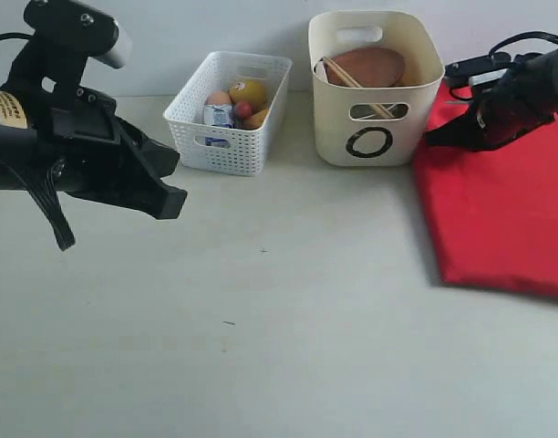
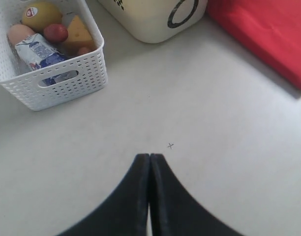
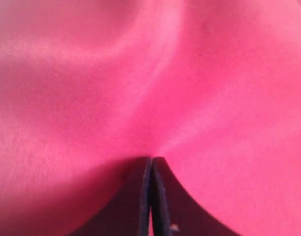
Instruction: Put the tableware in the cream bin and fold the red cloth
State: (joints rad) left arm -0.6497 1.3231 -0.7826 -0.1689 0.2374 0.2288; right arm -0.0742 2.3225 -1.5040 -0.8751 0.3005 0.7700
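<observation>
Cloth [image 1: 507, 210]: bright red, thin, limp, apparently doubled, lying flat along the right edge of the desk [image 1: 288, 319], just beside the bin. Bin [image 1: 338, 123]: smooth cream plastic with rounded corners, at the far edge, holding a round brown wooden plate [image 1: 370, 66] and chopsticks [image 1: 347, 78]. Right hand [image 3: 151, 160]: jaws together at the cloth's far corner, with creases gathering at the tips, so seemingly nipping a fold. Left hand [image 2: 149, 156]: jaws together, empty, over bare desk towards the left edge. Risks: thin fabric may slip free, and a drag could skew the layers or nudge the bin.
</observation>
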